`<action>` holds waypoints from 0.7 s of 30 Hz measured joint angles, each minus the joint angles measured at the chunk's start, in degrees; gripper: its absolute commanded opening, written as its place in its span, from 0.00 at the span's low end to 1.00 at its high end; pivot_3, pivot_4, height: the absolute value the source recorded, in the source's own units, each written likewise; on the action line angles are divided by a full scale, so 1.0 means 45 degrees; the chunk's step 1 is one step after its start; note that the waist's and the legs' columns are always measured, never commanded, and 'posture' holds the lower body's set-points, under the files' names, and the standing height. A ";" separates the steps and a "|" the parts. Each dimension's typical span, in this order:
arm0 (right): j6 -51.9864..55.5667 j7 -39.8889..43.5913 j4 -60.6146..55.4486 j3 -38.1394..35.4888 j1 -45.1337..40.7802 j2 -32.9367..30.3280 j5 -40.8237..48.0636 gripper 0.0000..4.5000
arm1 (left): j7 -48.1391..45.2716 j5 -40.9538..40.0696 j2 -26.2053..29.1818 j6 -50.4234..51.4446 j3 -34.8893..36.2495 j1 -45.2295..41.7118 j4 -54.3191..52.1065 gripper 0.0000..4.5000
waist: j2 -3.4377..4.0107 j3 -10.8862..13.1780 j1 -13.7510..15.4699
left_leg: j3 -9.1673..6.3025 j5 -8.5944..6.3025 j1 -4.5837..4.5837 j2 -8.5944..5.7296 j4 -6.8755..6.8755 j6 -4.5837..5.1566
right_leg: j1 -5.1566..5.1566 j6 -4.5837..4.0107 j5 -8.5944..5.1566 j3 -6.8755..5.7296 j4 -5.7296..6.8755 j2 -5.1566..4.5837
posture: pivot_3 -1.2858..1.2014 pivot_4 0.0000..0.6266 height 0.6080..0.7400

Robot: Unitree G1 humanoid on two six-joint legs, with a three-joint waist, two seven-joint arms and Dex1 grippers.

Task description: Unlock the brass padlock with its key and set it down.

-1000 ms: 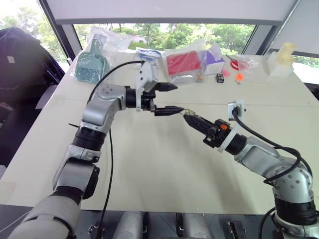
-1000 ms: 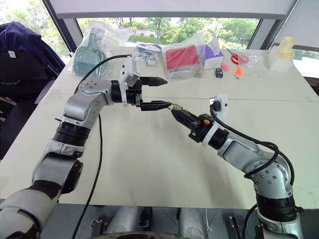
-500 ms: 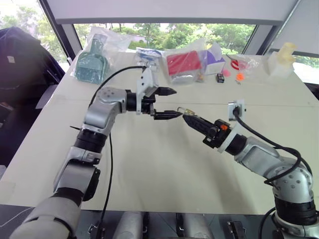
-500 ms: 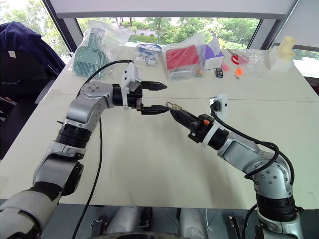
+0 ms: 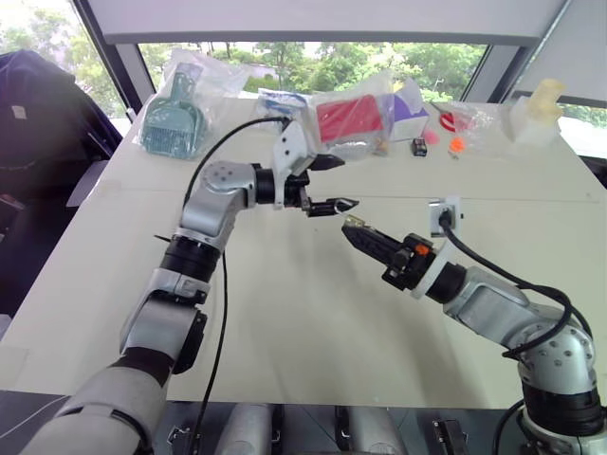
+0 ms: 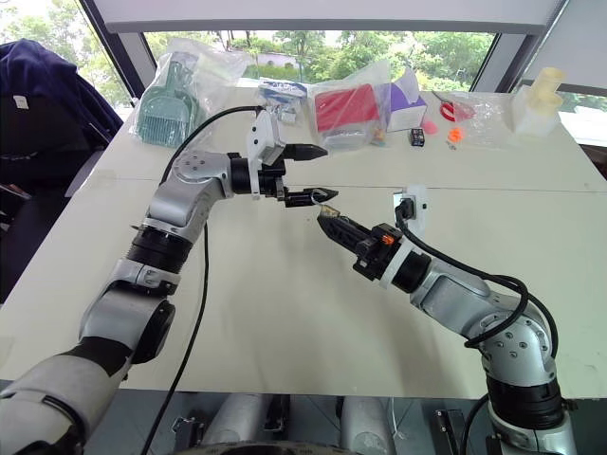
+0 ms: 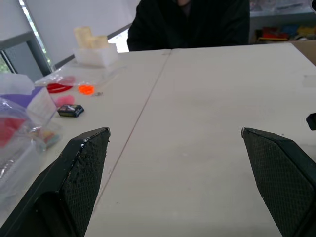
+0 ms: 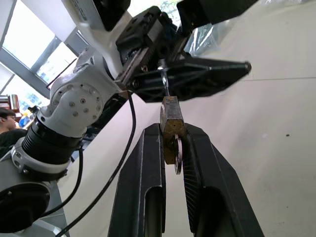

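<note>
Right wrist view shows the right gripper (image 8: 173, 143) squeezing the brass padlock (image 8: 171, 126) between its two fingers. Just beyond it, the left gripper (image 5: 334, 182) is wide open and holds nothing.

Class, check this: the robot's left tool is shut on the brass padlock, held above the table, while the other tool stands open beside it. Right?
Wrong arm. The right tool is shut on the brass padlock, as the right wrist view shows; the left tool stands open beside it, above the table.
</note>
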 measured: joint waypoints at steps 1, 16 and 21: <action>-0.0009 -0.0082 0.0025 -0.0002 0.0009 0.0020 0.0009 0.01 | -0.0022 -0.0004 0.0105 0.0063 0.0012 0.0016 -0.0043 0.99 | 0.0000 0.0000 -0.0001 | 0.0000 0.0000 0.0000 0.0000 0.0000 0.0000 | 0.0000 0.0000 0.0000 -0.0001 0.0001 0.0001 | 0.52 0.24 1.00; 0.2147 -0.3088 0.5959 -0.0461 -0.0269 -0.0213 0.3795 0.01 | -0.1353 -0.1736 0.3744 0.6102 -0.0206 0.4845 -0.6703 0.99 | 0.0015 0.0002 -0.0301 | -0.0001 0.0006 0.0006 0.0002 -0.0007 -0.0014 | 0.0001 -0.0053 -0.0024 0.0003 0.0006 -0.0010 | 0.52 0.24 1.00; 0.3376 -0.3223 0.7430 -0.0100 -0.0851 -0.1018 0.3479 0.53 | -0.0869 -0.2318 0.3817 0.7149 -0.0223 0.5523 -0.7729 1.00 | 0.0023 0.0001 -0.0295 | -0.0001 0.0006 0.0006 0.0001 -0.0007 -0.0014 | 0.0000 -0.0057 -0.0025 0.0003 0.0005 -0.0010 | 0.52 0.24 1.00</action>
